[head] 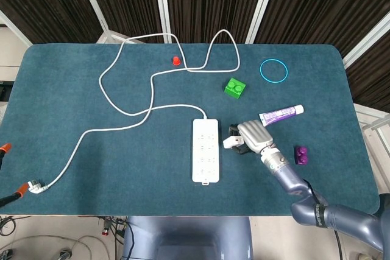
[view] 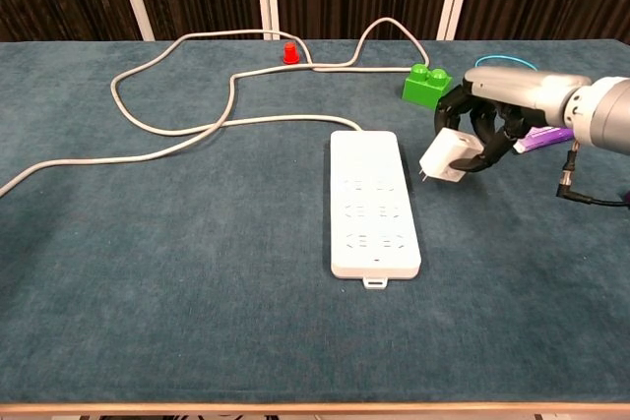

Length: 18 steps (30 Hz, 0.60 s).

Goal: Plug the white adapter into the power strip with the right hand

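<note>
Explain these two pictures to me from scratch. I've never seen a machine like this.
This is a two-armed robot at a table. One picture looks down from its head, the other forward from its chest. The left hand just shows at the edge; the right hand holds a white adapter lifted beside a white power strip, not yet plugged in. The strip's cord winds across the blue table. Also there: a green block, a blue ring, a purple tube, a small purple block and a small red piece.
</note>
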Motion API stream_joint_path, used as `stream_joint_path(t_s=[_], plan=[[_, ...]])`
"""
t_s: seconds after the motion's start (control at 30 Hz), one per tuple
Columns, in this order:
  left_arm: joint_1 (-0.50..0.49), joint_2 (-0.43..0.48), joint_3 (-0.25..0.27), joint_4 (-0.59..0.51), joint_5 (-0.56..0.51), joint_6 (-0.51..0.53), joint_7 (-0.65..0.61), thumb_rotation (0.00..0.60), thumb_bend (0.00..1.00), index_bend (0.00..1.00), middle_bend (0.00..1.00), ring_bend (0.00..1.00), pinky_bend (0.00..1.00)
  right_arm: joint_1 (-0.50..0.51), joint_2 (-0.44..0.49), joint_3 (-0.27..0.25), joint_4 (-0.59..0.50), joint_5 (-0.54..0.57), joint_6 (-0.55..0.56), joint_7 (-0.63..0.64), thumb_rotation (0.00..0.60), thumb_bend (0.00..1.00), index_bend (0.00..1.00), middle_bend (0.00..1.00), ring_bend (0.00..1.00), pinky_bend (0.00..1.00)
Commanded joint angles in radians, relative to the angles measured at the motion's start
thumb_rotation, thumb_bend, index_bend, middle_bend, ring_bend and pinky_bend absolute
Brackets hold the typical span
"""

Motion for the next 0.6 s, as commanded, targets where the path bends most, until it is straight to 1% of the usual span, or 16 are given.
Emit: stream_joint_path(t_s=[0.03, 0.17, 0.33, 0.43, 0.6], plan=[[0.000, 0.001, 0.001, -0.001, 0.001, -0.001, -0.002, 0.600, 0.14, 0.14, 0.00, 0.00, 0.01, 0.008, 0.039, 0.011, -0.068, 0.038, -0.001, -0.061, 0.600, 0.54, 0.72, 0.68, 0.72, 0.58], [0.001, 0.003, 0.002, -0.002, 0.003, 0.000, -0.005, 0.600, 0.14, 0.14, 0.00, 0.00, 0.01, 0.021, 0.063, 0.014, -0.122, 0.078, -0.005, -0.129, 0.600, 0.55, 0.72, 0.68, 0.76, 0.61], [0.001, 0.005, 0.002, -0.002, 0.001, 0.000, -0.008, 0.600, 0.14, 0.14, 0.00, 0.00, 0.01, 0.042, 0.076, 0.017, -0.159, 0.136, -0.012, -0.209, 0.600, 0.57, 0.72, 0.69, 0.81, 0.66], [0.001, 0.007, 0.002, -0.002, 0.001, -0.001, -0.010, 0.600, 0.14, 0.14, 0.00, 0.00, 0.01, 0.058, 0.075, 0.016, -0.177, 0.181, -0.011, -0.265, 0.600, 0.59, 0.72, 0.69, 0.82, 0.67], [0.001, 0.008, 0.001, -0.003, -0.006, -0.004, -0.011, 0.600, 0.15, 0.15, 0.00, 0.00, 0.01, 0.077, 0.067, 0.020, -0.201, 0.244, -0.004, -0.314, 0.600, 0.64, 0.72, 0.69, 0.82, 0.67]])
